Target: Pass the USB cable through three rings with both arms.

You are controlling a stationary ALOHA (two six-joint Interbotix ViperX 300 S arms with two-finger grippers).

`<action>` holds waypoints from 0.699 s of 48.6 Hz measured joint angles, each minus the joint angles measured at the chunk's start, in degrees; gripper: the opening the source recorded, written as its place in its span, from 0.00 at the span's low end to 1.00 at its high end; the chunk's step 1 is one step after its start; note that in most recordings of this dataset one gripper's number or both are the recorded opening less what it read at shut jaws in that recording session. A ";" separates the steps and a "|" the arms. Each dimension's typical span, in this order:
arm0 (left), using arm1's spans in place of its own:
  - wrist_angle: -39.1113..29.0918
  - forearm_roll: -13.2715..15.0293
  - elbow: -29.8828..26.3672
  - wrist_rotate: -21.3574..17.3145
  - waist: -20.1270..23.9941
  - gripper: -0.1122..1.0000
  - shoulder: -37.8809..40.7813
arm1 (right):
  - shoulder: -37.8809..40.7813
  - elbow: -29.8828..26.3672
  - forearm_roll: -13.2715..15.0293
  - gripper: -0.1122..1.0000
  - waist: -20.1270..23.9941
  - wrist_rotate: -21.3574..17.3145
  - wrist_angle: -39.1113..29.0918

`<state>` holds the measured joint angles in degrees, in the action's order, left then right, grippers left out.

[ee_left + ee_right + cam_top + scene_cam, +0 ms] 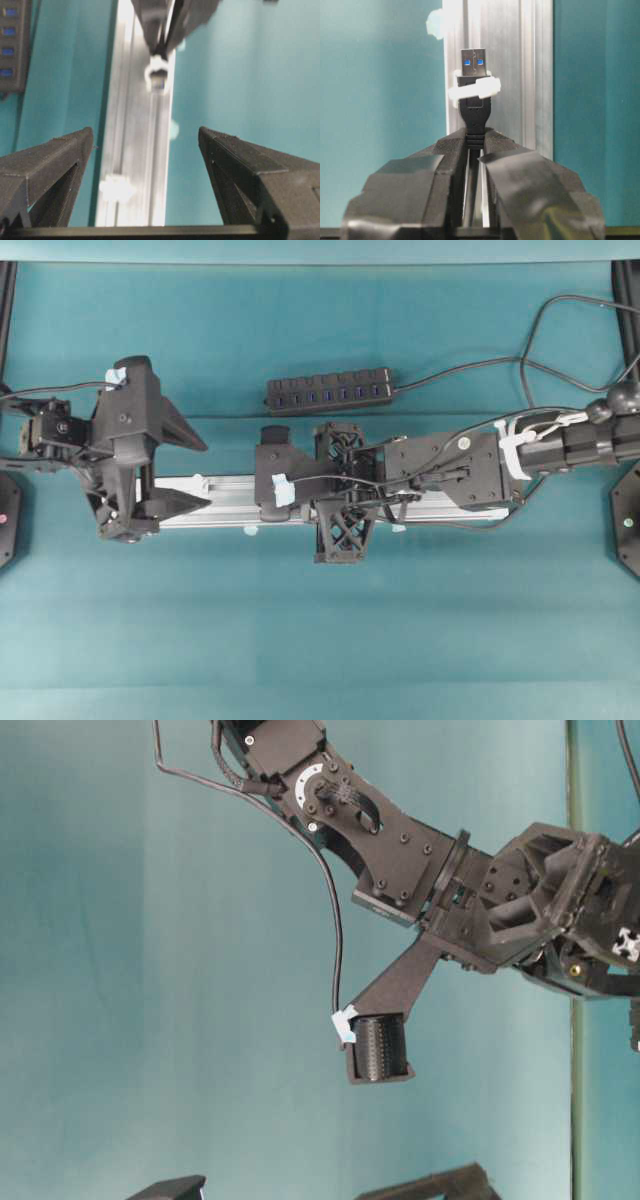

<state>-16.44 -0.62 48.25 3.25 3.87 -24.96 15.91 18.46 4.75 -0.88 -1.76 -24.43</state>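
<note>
The USB cable's plug (473, 65) pokes its metal tip through one white ring (474, 91) on the silver rail (515, 75). My right gripper (476, 134) is shut on the plug's black neck just behind that ring. From the left wrist view the same ring (158, 75) shows with the plug inside it and the right fingers behind. My left gripper (145, 137) stands open astride the rail, holding nothing. A second ring (116, 186) lies between its fingers on the rail. Overhead, the left gripper (196, 472) faces the right gripper (268, 485) along the rail. The cable's cord (338, 940) hangs beside the right arm.
The long silver rail (225, 502) lies across the middle of the teal table. A black hub strip (330, 392) with blue sockets sits behind it, and its cord (470, 368) trails to the right. Another white clip (435, 22) sits at the rail's edge.
</note>
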 measured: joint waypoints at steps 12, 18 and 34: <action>6.59 0.00 0.18 0.00 0.00 0.94 6.33 | 0.00 0.00 0.00 0.03 -0.09 -0.09 3.43; 9.93 0.00 0.00 -0.18 0.00 0.94 10.46 | 0.00 0.00 0.00 0.03 0.00 -0.09 3.78; 13.45 0.00 -0.26 -0.35 -1.23 0.94 16.52 | 0.00 0.00 0.00 0.03 0.00 -0.09 4.48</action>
<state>-2.99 -0.62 47.99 2.90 2.64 -8.44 15.91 18.46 4.75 -0.88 -1.85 -19.95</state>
